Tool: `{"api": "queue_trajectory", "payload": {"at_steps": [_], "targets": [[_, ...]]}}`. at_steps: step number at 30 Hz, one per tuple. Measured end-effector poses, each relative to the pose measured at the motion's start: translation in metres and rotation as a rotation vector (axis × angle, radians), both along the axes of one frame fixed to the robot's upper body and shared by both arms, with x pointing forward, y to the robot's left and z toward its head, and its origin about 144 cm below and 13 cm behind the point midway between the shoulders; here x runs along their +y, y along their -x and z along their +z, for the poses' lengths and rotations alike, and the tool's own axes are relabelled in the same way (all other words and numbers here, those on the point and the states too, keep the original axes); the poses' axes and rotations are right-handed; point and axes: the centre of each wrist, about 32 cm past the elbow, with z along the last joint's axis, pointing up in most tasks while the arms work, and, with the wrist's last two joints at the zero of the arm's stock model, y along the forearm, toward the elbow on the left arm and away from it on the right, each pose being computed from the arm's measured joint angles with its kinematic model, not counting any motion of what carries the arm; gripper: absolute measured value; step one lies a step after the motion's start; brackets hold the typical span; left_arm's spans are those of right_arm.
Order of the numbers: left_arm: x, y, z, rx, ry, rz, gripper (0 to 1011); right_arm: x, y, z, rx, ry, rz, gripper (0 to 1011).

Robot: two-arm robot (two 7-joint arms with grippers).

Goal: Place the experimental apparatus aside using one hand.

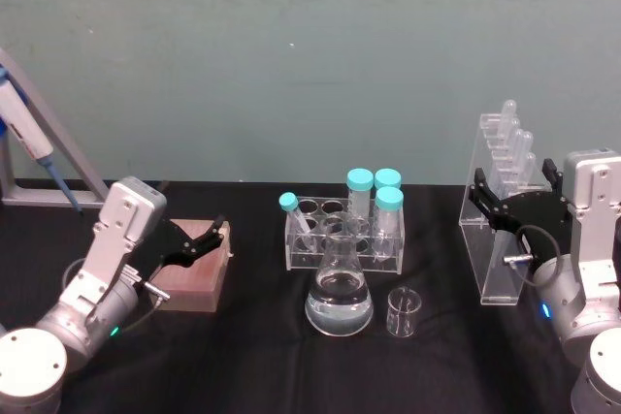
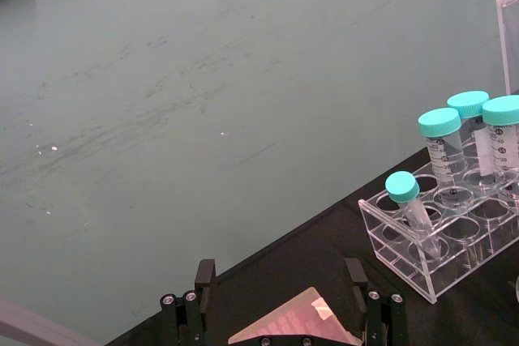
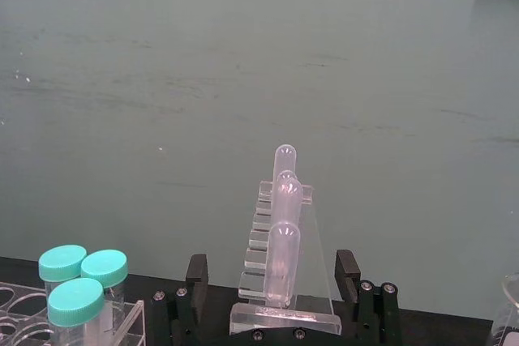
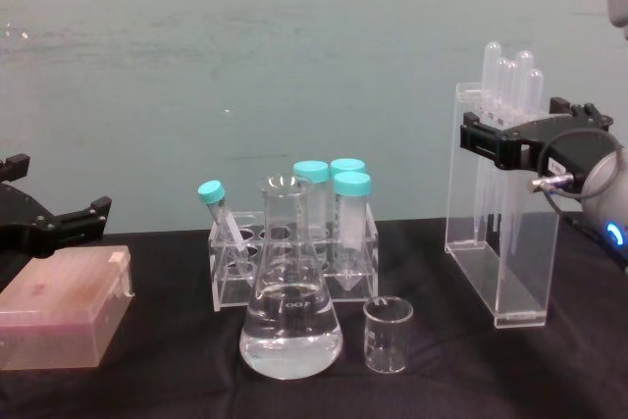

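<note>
Black right gripper [image 1: 512, 186] held level, fingers apart astride the acrylic stand [image 1: 500, 259]; left gripper [image 1: 204, 242] parked, spread.

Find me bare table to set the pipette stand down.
Free: cloth between flask and pink box under left gripper; strip in front of the beaker. Crowded: tube rack, flask, beaker mid-table. Right gripper straddles the pipette stand.

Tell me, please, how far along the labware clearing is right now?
Done: nothing clearly yet. In hand: the right gripper straddles the upper part of the pipette stand at the table's right, fingers open, not clamped. Remaining: the conical flask and small beaker sit mid-table in front of the tube rack. The left gripper hovers open over a pink box.
</note>
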Motion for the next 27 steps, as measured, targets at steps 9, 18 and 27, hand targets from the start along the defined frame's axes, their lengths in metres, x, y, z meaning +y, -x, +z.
{"api": "queue_trajectory", "payload": {"at_steps": [9, 18, 27], "targets": [[0.0000, 0.0000, 0.0000, 0.000, 0.000, 0.000, 1000, -0.0005, -0.0014, -0.0004, 0.003, 0.000, 0.000, 1003], [0.0000, 0.0000, 0.0000, 0.000, 0.000, 0.000, 1000, -0.0015, -0.0025, 0.0000, 0.004, -0.006, 0.009, 1003], [0.0000, 0.0000, 0.0000, 0.000, 0.000, 0.000, 1000, -0.0025, -0.0026, 0.0000, 0.006, -0.009, 0.015, 1003]]}}
